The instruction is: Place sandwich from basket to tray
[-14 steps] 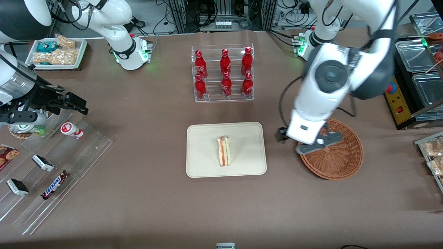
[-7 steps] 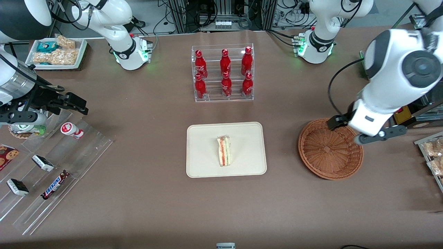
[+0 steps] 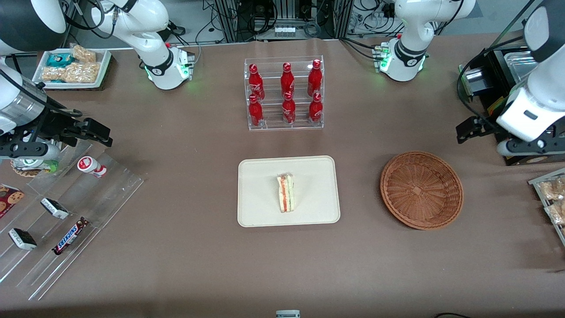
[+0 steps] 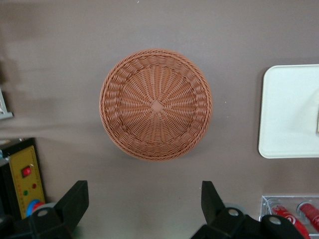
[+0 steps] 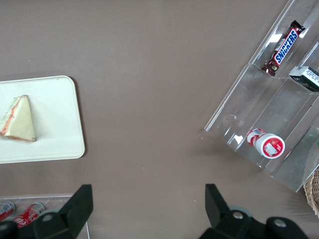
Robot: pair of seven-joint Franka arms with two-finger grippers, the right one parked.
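The sandwich [image 3: 286, 192] lies on the tray [image 3: 260, 212], standing on its long edge near the middle with its orange and green filling facing up. The basket [image 3: 421, 190] sits empty on the table [image 3: 198, 265], beside the tray toward the working arm's end and well apart from it. The gripper [image 4: 144, 211] hangs high over the table's edge at that end, clear of the basket, its jaws wide apart with nothing between them; from the wrist camera the whole basket shows beyond the two fingertips [image 4: 75, 201].

To my eye the placing is done and the arm is in its retreat. Nothing more seems called for than parking the arm away from the basket and the black box [image 3: 490, 84] close by it.
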